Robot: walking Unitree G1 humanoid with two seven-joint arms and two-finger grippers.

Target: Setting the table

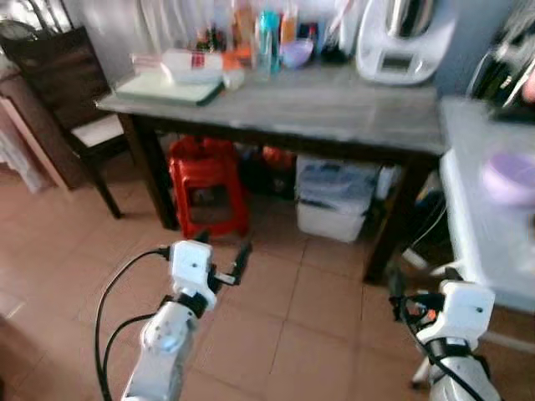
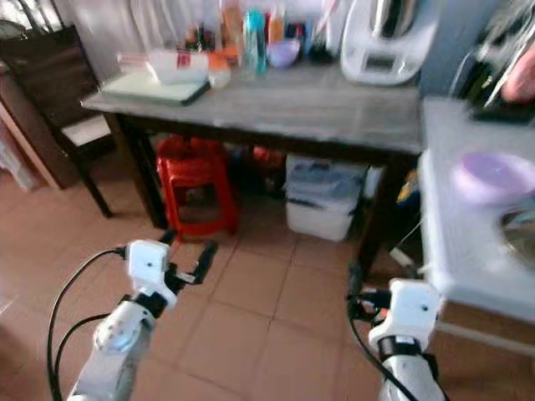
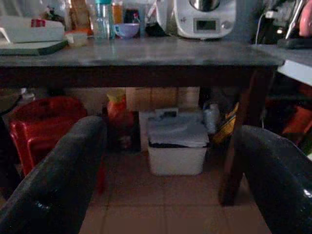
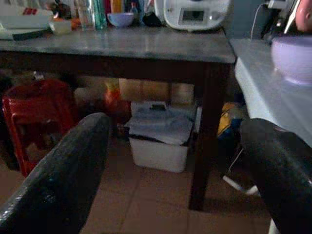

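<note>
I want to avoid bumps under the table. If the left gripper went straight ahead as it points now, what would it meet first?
Probably the white bin on the floor under the table; the left gripper is open and empty. Depth is unclear.

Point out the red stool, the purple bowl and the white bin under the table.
red stool (image 1: 206, 180), left eye view, its seat top.
purple bowl (image 2: 491, 177), right eye view, its rim.
white bin (image 1: 334, 205), left eye view, its front wall.

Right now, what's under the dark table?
Under the dark table: a red stool and a white lidded bin, both on the floor. Items behind them are shadowed and unclear.
</note>
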